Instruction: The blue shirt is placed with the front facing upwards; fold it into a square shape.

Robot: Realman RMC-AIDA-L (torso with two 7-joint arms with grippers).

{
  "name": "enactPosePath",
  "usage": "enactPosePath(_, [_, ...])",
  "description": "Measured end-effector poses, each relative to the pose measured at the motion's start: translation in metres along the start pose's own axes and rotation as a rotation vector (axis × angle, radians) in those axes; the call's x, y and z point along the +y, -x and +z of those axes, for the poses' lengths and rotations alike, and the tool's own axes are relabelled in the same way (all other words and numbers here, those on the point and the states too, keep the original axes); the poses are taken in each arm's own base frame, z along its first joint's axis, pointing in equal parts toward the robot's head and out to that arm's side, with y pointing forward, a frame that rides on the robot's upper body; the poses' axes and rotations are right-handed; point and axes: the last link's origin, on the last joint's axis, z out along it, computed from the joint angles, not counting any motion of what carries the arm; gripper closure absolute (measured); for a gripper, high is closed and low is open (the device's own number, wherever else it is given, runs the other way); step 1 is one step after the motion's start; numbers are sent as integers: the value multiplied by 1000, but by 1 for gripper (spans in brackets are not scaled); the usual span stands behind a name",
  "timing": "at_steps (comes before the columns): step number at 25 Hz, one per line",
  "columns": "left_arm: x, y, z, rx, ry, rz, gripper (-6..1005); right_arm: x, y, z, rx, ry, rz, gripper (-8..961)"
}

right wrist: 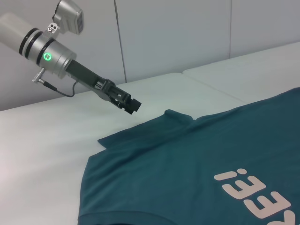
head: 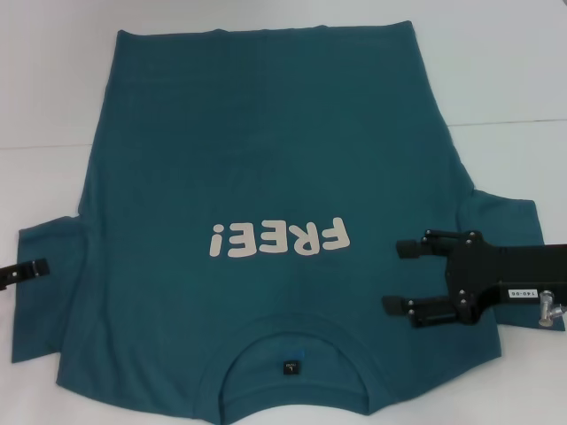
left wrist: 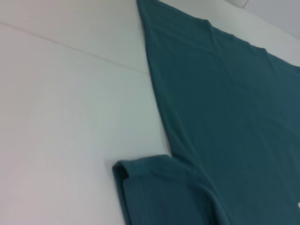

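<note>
The blue shirt [head: 266,159] lies flat and face up on the white table, collar [head: 292,341] nearest me and the white "FREE!" lettering [head: 279,237] reading upside down. My right gripper [head: 394,277] hovers open over the shirt's right shoulder, just inside the right sleeve [head: 505,217], fingers pointing toward the chest. My left gripper [head: 35,267] shows only its tip at the picture's left edge, over the left sleeve. The right wrist view shows the left gripper [right wrist: 133,106] with fingers open, just above the sleeve's corner on the shirt [right wrist: 187,154]. The left wrist view shows the shirt [left wrist: 225,93] and its left sleeve [left wrist: 154,187].
The white table [head: 44,88] extends left, right and beyond the shirt's hem. A seam in the tabletop [left wrist: 70,47] runs past the shirt's left side. A grey wall [right wrist: 164,33] stands behind the table on the left arm's side.
</note>
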Motion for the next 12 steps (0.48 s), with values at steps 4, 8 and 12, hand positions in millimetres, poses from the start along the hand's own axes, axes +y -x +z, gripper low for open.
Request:
enactPosePath(4, [0, 4, 4, -26, -12, 14, 100, 0, 0, 0, 1, -3, 0, 27])
enactPosePath(8, [3, 5, 10, -45, -25, 34, 101, -1, 0, 0, 0, -2, -1, 27])
enactPosePath(12, [5, 4, 12, -49, -26, 42, 101, -1, 1, 1, 1, -4, -2, 26])
